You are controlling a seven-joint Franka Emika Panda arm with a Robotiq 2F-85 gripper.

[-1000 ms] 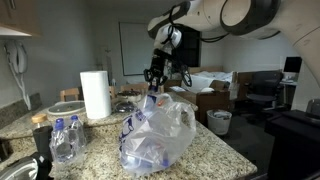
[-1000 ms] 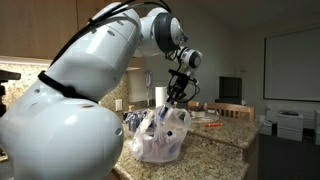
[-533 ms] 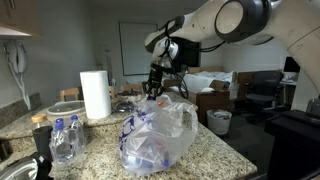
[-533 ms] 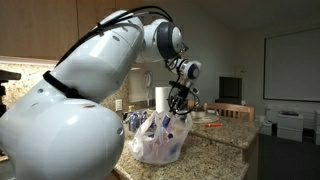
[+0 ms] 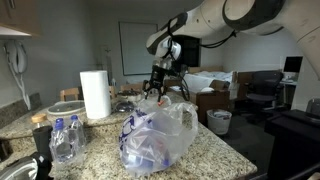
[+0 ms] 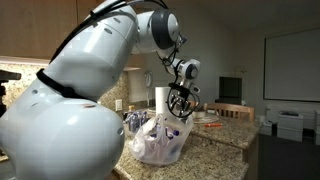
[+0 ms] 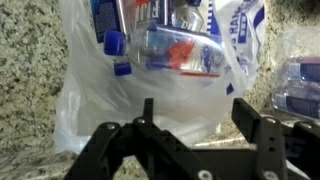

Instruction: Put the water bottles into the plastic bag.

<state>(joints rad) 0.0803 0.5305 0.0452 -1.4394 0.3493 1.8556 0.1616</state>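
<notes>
The plastic bag (image 5: 155, 132) sits on the granite counter, translucent white with blue print; it shows in both exterior views (image 6: 160, 140) and fills the wrist view (image 7: 160, 80). Inside it I see water bottles with blue caps (image 7: 175, 48). More water bottles (image 5: 64, 138) stand on the counter apart from the bag, and two show at the wrist view's edge (image 7: 300, 85). My gripper (image 5: 155, 88) hovers just above the bag's top (image 6: 178, 103). Its fingers are spread wide and empty (image 7: 195, 112).
A paper towel roll (image 5: 95, 94) stands behind the bag. A dark object (image 5: 40, 150) stands at the near counter corner. Boxes (image 5: 215, 100) and a bin (image 5: 219, 122) lie on the floor beyond the counter (image 5: 215, 150).
The gripper moved slightly over the bag's top and stands open and empty above it now; the bag's shape shifted a little.
</notes>
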